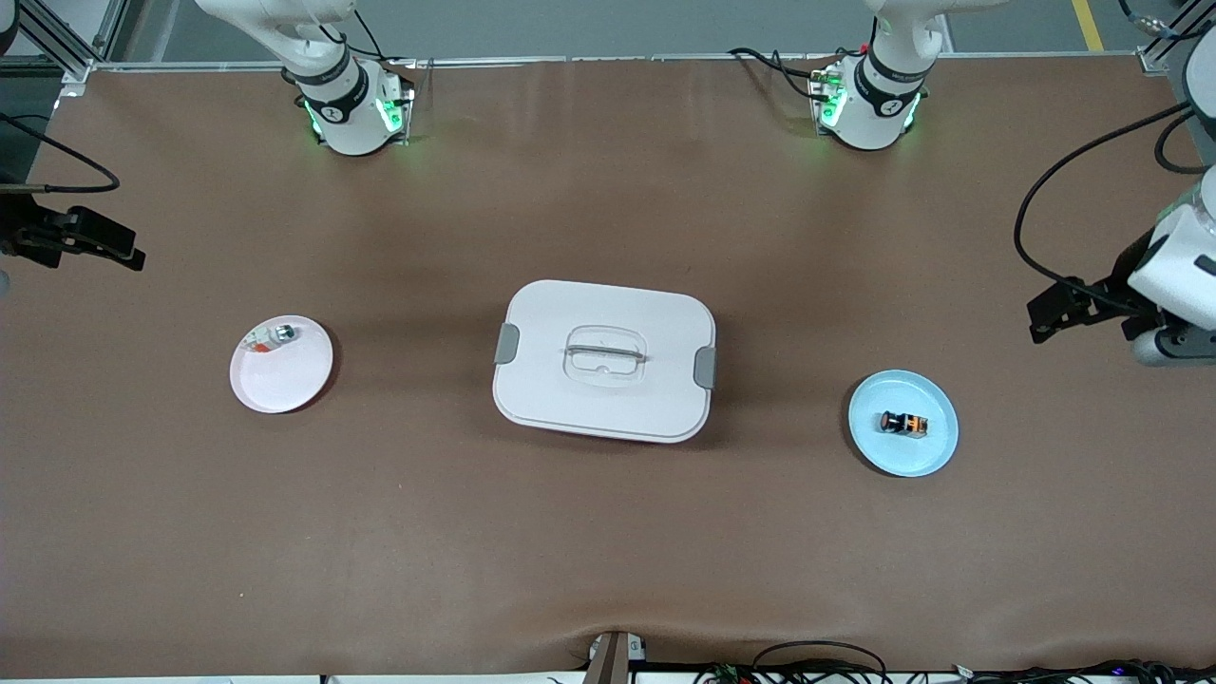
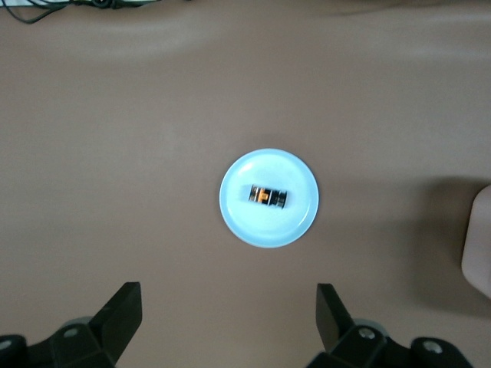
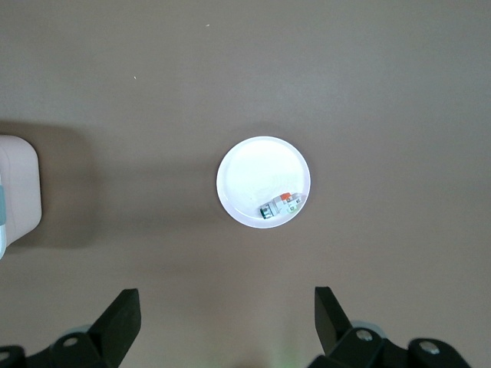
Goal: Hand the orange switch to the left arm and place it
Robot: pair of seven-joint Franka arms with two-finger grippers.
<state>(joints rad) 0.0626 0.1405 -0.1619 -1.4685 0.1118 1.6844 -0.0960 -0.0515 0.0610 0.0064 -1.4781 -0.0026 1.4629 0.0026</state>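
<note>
The orange switch (image 1: 903,423) lies on its side on a small blue plate (image 1: 936,454) toward the left arm's end of the table; the left wrist view shows it too (image 2: 268,195). The white box (image 1: 604,361) with grey latches stands at the table's middle. My left gripper (image 1: 1045,315) hangs high over the table's edge at the left arm's end, open and empty (image 2: 229,307). My right gripper (image 1: 128,252) hangs high over the right arm's end, open and empty (image 3: 228,307).
A pink plate (image 1: 285,380) toward the right arm's end holds a small silver-and-clear part with a red bit (image 1: 275,335); it also shows in the right wrist view (image 3: 280,205). Cables run along the table's edge nearest the front camera.
</note>
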